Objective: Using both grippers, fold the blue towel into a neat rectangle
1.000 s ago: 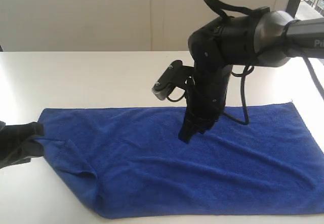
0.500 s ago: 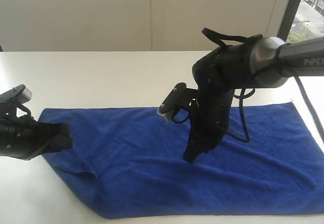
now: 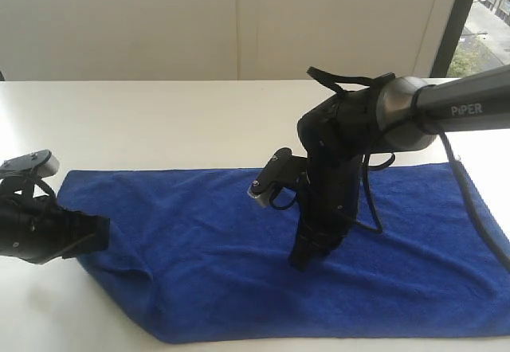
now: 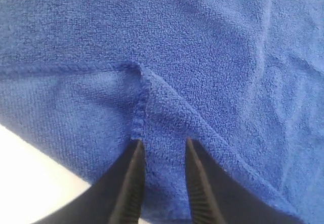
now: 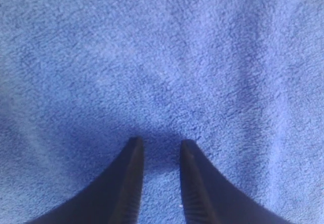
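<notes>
Right gripper [image 3: 300, 260] over blue towel [image 3: 199, 248]; arm [image 3: 478, 97] marked "PiPER".

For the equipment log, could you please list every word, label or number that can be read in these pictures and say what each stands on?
"PiPER": light letters on the grey link of the right arm.
Nothing else can be read: the blue towel carries no text, and neither wrist view shows any.

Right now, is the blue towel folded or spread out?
Mostly spread out: the blue towel lies flat lengthwise on the white table, with only its left corner turned over on itself near the left gripper.
</notes>
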